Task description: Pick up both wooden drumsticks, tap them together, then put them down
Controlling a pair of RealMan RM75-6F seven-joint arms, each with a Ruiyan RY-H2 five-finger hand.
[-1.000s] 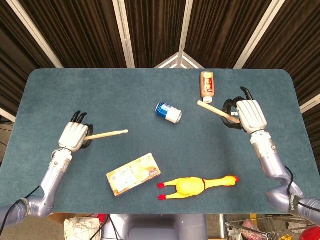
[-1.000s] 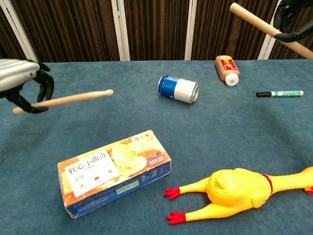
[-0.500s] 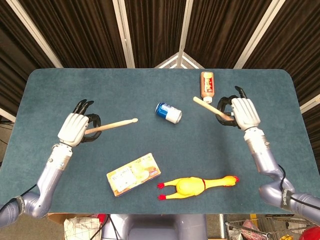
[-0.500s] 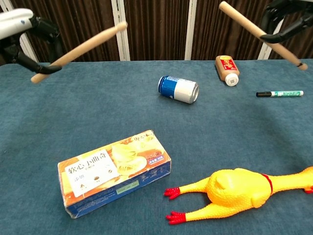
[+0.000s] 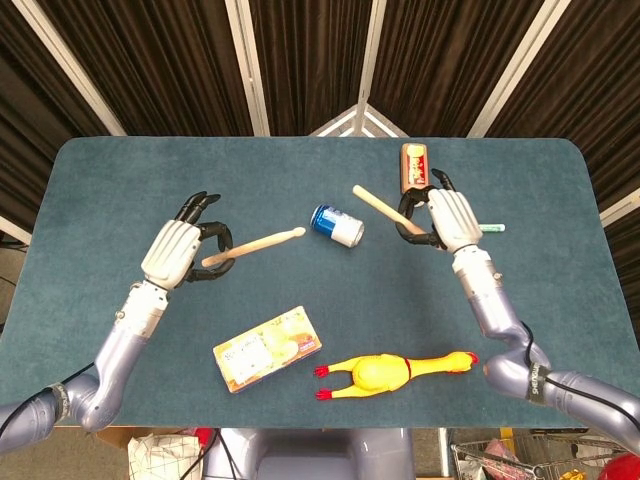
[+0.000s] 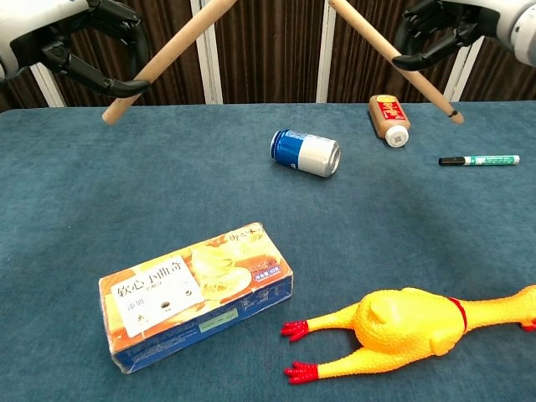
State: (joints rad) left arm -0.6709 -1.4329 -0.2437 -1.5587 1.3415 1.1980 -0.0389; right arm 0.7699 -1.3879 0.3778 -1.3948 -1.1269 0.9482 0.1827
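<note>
Left hand grips one drumstick, right hand grips the other drumstick. Both sticks are up off the table, tips angled inward above the can, not touching.

Above the blue can, two raised drumsticks angle toward each other — the left robot hand grips one drumstick, the right robot hand the other drumstick. Right of the can lie a brown bottle and a green marker; nearer the camera than the can, a biscuit box and rubber chicken.
</note>
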